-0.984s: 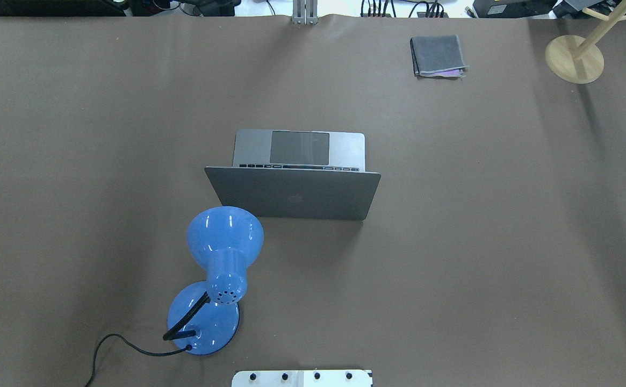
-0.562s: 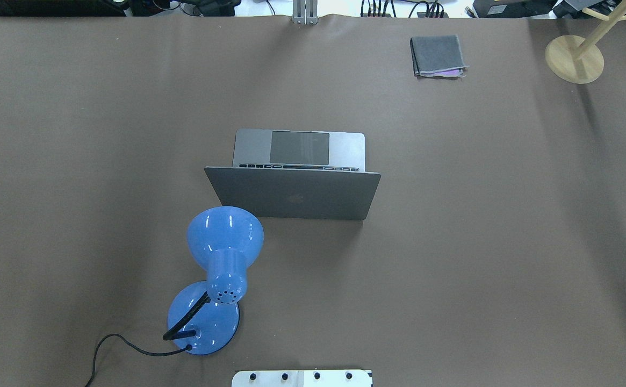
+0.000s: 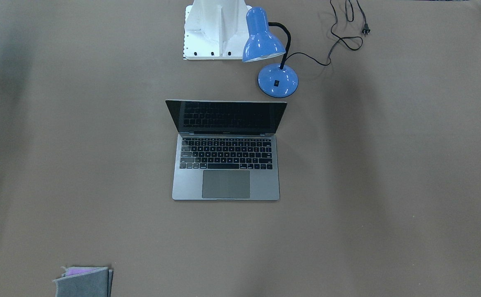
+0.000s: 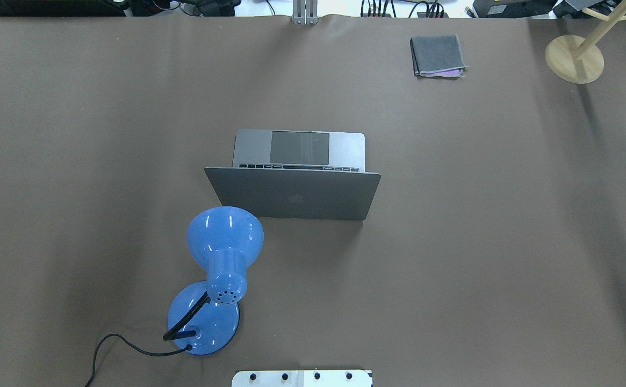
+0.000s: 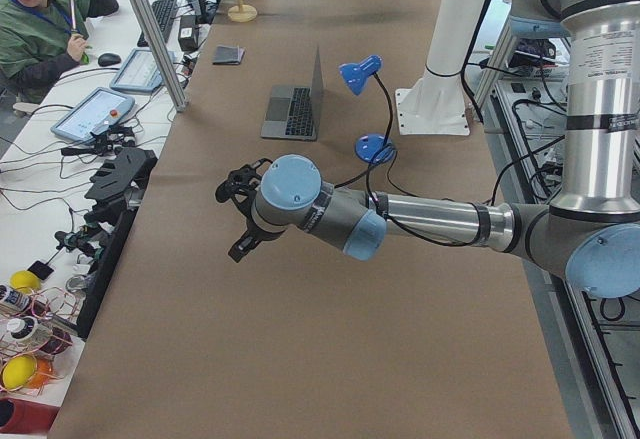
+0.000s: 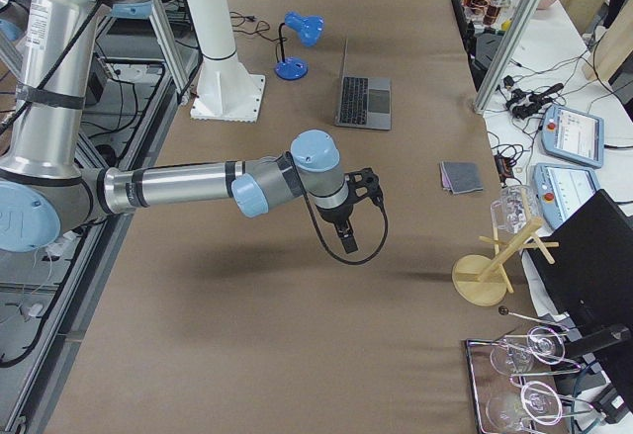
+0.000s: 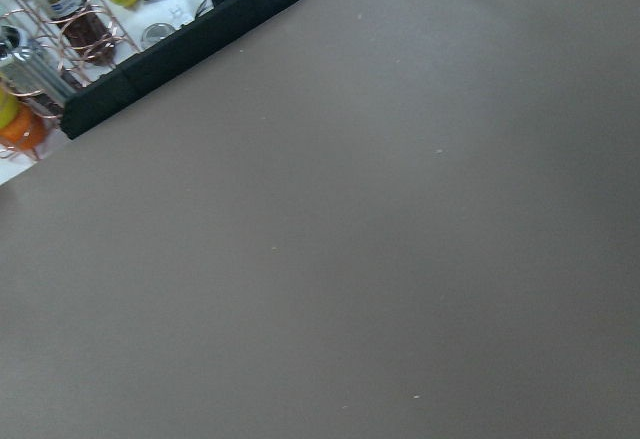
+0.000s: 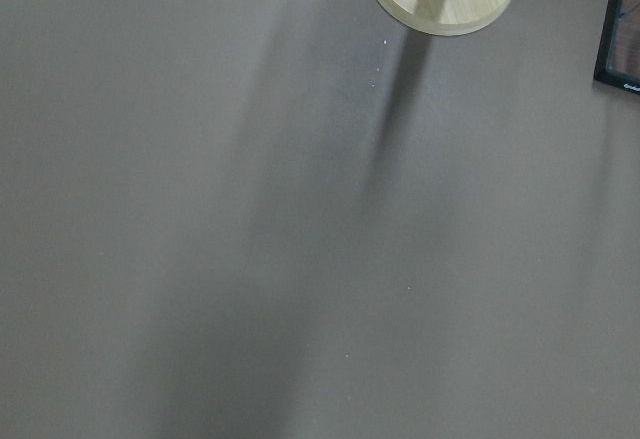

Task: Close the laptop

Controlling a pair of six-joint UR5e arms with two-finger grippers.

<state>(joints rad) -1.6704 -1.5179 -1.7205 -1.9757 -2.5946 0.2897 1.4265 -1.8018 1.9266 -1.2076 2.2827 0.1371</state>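
The space-grey laptop [image 4: 293,198] stands open in the middle of the table, its lid upright with the apple logo facing the robot. In the front-facing view the laptop [image 3: 225,154] shows black keys, a trackpad and a dark screen. It also shows in the left view [image 5: 293,111] and the right view [image 6: 364,100]. My left gripper [image 5: 237,221] hovers over the table far toward the robot's left end; my right gripper [image 6: 349,228] hovers far toward the right end. Both are well away from the laptop. I cannot tell whether either is open or shut.
A blue desk lamp [image 4: 220,257] stands just behind the laptop's lid on the robot's left, its cord trailing off. A grey felt pouch [image 4: 437,55] lies far right, beside a wooden stand [image 4: 574,58]. The white robot base [image 3: 215,29] is behind the laptop.
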